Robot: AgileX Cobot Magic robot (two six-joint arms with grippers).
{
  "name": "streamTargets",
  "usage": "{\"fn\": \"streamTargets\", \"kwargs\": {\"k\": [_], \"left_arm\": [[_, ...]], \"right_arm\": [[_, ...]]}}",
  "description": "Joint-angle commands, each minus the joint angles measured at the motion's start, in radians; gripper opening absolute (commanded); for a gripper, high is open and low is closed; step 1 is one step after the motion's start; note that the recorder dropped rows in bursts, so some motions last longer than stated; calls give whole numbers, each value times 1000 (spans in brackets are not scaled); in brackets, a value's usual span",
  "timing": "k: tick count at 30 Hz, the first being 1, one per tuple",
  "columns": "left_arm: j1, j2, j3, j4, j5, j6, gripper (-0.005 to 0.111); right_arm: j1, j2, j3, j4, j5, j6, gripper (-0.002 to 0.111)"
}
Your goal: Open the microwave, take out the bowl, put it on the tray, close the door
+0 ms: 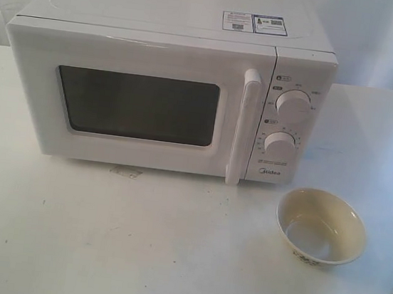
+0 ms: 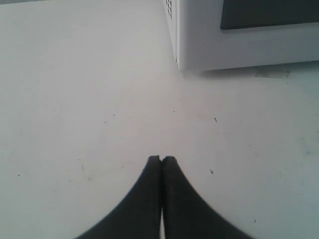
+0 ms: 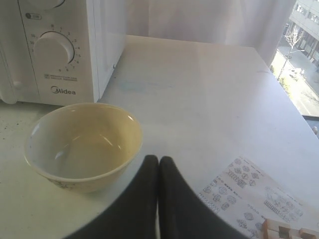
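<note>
Fingers, left wrist view (image 2: 149,174): the left gripper (image 2: 160,159) has them pressed tight together with nothing pinched, poised over the bare table (image 2: 75,99).
Left wrist view, surroundings: a lower corner of the microwave (image 2: 199,45) sits ahead, well apart from the tips. No bowl shows here.
Right wrist view, grip: the right gripper (image 3: 158,159) is squeezed together too, and empty.
Right wrist view, bowl: there it is! The bowl (image 3: 82,144) stands upright and empty on the table, just beside the tips and near the lower dial (image 3: 54,47).
Right wrist view, extras: a printed sheet (image 3: 249,191) lies on the tips' other side, with wooden blocks (image 3: 286,230) at the frame edge.
Exterior view, door: the door (image 1: 134,100) is shut flush and nothing touches its handle (image 1: 243,128).
Exterior view, bowl: it sits in front of the control panel, apart from the microwave.
Progress: the bowl is out and the door closed, so both steps look done. The bowl rests straight on the table, so I judge the tray step unfinished.
Hidden: no tray appears anywhere. The dark window reveals nothing inside, both arms are missing from the exterior view, and the sheet and blocks are cut off.
</note>
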Motion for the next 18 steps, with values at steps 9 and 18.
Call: {"fn": "streamTargets", "kwargs": {"k": [9, 18], "left_arm": [[5, -20, 3, -4, -26, 7, 0], [5, -20, 3, -4, -26, 7, 0]], "right_arm": [[-5, -5, 5, 0, -7, 0, 0], [-5, -5, 5, 0, -7, 0, 0]]}}
